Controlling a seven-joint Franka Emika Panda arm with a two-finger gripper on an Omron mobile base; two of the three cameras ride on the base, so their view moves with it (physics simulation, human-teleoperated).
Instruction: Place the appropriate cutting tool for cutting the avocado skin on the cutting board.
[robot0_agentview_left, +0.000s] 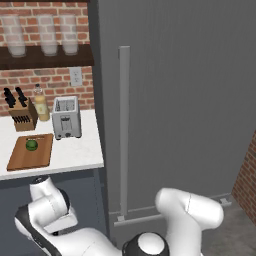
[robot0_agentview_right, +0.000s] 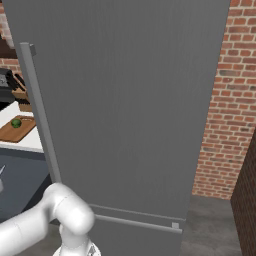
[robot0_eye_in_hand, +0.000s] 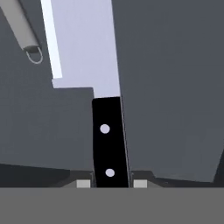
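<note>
Gripping the knife (robot0_eye_in_hand: 110, 140) by its black handle, jaws shut tight on it, blade running straight out ahead. Cutting board (robot0_agentview_left: 31, 152) with avocado (robot0_agentview_left: 31, 145) lies on the surface, up and left of the arm

Avocado (robot0_agentview_left: 31, 145) on cutting board (robot0_agentview_left: 20, 157), left of toaster (robot0_agentview_left: 66, 118)

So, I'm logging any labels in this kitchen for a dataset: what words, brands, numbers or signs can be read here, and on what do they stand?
None can be read.
bottle: a pale label, too small and blurred to show any text.
toaster: dark front panel, no legible marking.
knife handle: two pale rivets, no writing.
fridge door: plain grey.
</note>
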